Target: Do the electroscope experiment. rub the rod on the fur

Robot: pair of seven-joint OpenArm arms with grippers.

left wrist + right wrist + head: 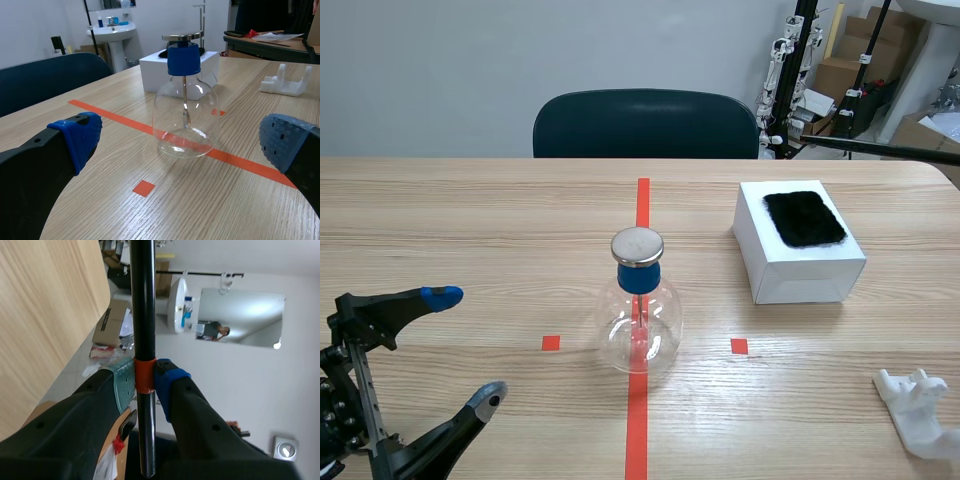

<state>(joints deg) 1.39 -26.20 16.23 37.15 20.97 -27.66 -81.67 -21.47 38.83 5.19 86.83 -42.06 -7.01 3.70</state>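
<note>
Nearest, low at the left front of the bench: left hand, released, 2 fingers spread wide, nothing between the pads. At the right front corner: white plastic stand, lying on the wood, well apart from everything else.

Mid-bench, ahead of the left hand: electroscope flask, clear glass, upright on the orange-red tape line, between 2 small tape squares. Closed by a blue stopper, topped with a round metal disc; thin stem hanging inside the glass.

Farther back and to the right: white box, flat on the bench, with the black fur lying on its top face.

Beyond the box, in the air over the far right edge: black rod, roughly level, not touching the fur. Right hand clenched on it at an orange band, 1 pad on each side.

Farthest: dark chair behind the bench, then stacked cardboard boxes.
</note>
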